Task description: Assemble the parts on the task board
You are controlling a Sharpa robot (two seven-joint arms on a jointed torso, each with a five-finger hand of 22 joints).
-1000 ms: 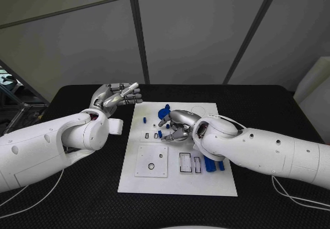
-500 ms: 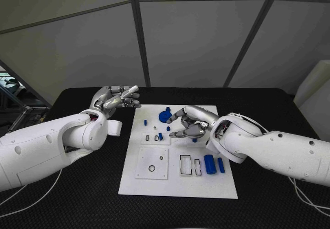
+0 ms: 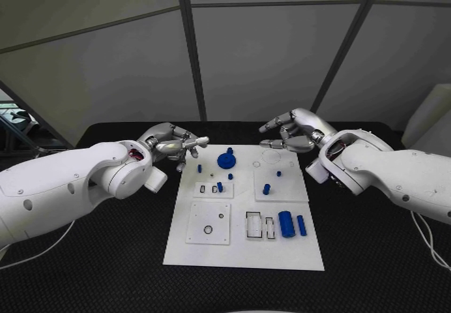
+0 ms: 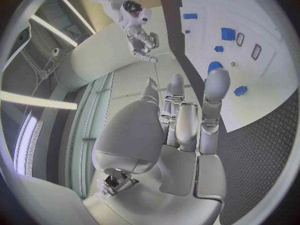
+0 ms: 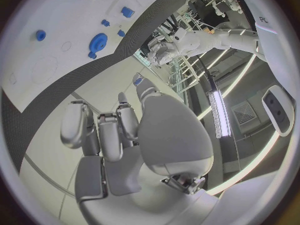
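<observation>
Between the hands: board (image 3: pixel 246 248), white, flat on the table (image 3: pixel 113 274), its far edge level with both hands.
Left hand (image 3: pixel 174 145): raised just off the board's far left corner, fingers curled in, nothing seen in them.
Right hand (image 3: pixel 294 132): raised past the board's far right corner, fingers bent; the fingertips pinch nothing.
Parts: small blue peg nearest the left hand, blue disc near it; small pegs (image 3: pixel 266 189) below the right hand; two cylinders (image 3: pixel 287 223) lying side by side towards the robot, well clear of both hands.
Handling, judged: parts look hard, light and smooth, likely to roll or slip; pinch a peg by its sides, the cylinder (image 3: pixel 285 223) across its middle.
Room: open table on both sides of the board; parts sit close together near the far edge, so fingers may knock neighbours.
</observation>
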